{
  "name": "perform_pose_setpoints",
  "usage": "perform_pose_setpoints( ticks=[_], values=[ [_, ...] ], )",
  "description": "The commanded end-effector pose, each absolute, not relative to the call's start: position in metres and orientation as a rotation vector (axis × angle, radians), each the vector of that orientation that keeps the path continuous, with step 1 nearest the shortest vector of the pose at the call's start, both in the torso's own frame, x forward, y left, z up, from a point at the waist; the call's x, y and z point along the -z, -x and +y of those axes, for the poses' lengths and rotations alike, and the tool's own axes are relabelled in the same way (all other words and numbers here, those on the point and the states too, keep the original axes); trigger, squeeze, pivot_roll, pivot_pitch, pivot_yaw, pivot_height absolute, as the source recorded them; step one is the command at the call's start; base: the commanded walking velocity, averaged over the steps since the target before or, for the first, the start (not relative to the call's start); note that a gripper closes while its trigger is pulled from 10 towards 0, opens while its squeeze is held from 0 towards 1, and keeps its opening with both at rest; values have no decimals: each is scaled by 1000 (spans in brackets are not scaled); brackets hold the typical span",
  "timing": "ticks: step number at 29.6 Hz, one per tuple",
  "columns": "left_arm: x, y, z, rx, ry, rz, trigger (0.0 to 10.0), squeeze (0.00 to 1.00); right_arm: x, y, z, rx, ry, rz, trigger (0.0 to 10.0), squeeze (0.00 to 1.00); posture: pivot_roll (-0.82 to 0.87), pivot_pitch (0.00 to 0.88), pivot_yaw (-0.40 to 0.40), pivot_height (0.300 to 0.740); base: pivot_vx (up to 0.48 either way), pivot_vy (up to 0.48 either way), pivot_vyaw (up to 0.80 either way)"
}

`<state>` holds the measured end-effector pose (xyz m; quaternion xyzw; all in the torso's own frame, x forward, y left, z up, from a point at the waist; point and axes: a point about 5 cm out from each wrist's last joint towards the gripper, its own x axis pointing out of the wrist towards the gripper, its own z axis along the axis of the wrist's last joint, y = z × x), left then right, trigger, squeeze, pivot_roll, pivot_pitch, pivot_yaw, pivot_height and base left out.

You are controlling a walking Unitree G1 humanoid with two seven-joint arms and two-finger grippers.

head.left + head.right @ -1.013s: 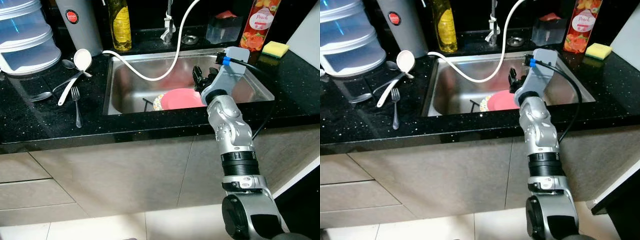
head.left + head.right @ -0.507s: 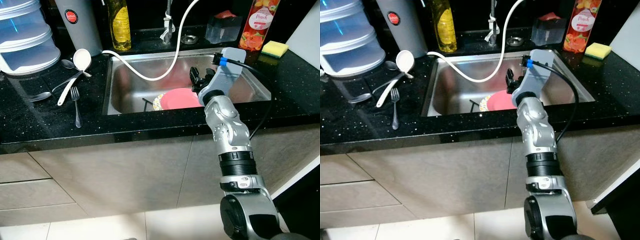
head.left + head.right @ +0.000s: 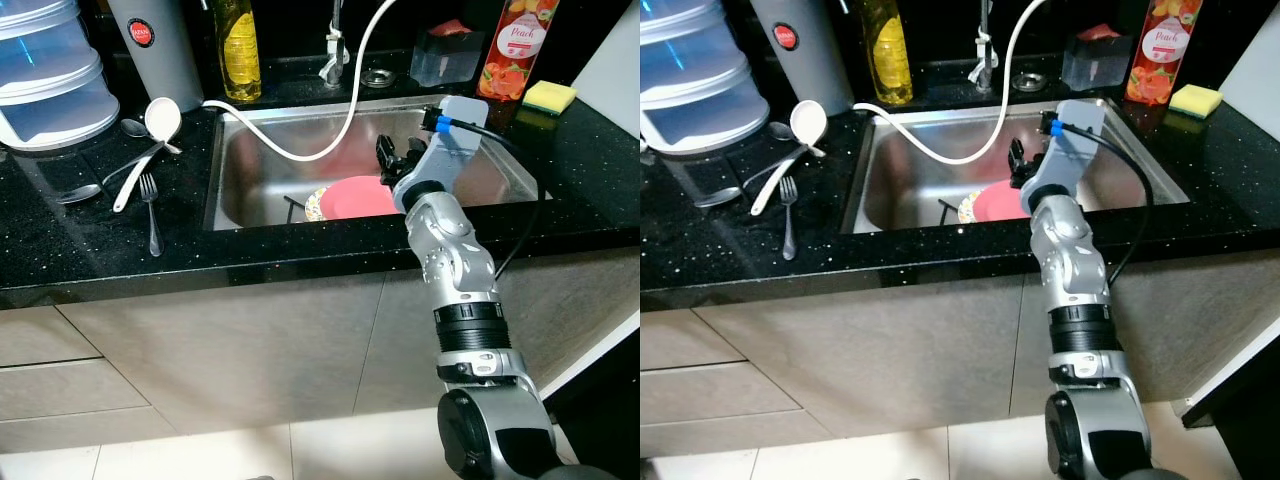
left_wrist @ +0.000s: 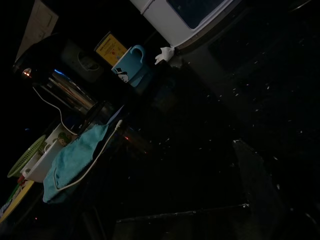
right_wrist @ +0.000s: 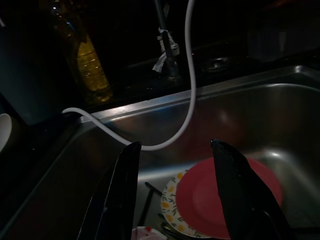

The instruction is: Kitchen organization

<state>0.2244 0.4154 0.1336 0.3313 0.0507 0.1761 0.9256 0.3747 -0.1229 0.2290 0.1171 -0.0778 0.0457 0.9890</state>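
You are facing a black speckled countertop [image 3: 90,240] that runs the width of the room, glossy and catching small glints of light. Set into the countertop is a stainless sink basin [image 3: 260,175]. Behind the countertop the wall is dark. Below the countertop sit grey-beige cabinet fronts [image 3: 250,350], and under them pale floor tiles [image 3: 150,455].
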Motion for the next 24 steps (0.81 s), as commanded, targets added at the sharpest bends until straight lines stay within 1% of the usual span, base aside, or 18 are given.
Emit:
perform_pose_setpoints(
  ticks=[1, 3, 8, 13, 16, 20, 24],
  values=[
    [-106, -211, 418, -358, -647, 265, 10000, 0, -231, -376, -117, -110, -240, -163, 10000, 0, 161, 0, 21, 740, 0, 0, 0],
    [-107, -212, 417, -328, -697, 266, 10000, 0, -228, -374, -118, -101, -243, -162, 10000, 0, 149, 0, 30, 740, 0, 0, 0],
    [-104, -212, 415, -300, -718, 289, 10000, 0, -225, -373, -123, -87, -242, -154, 10000, 0, 162, 0, 23, 740, 0, 0, 0],
    [-103, -210, 414, -300, -721, 292, 10000, 0, -225, -373, -122, -90, -240, -153, 10000, 0, 158, 0, 24, 740, 0, 0, 0],
    [-100, -205, 414, -299, -721, 291, 10000, 0, -226, -375, -116, -105, -244, -152, 10000, 0, 166, 0, 21, 740, 0, 0, 0],
    [-97, -201, 413, -282, -722, 305, 10000, 0, -224, -374, -116, -109, -243, -149, 10000, 0, 173, 0, 21, 740, 0, 0, 0],
    [-95, -196, 413, -307, -709, 287, 10000, 0, -223, -375, -117, -107, -247, -146, 10000, 0, 196, 0, 2, 740, 0, 0, 0]
  ],
)
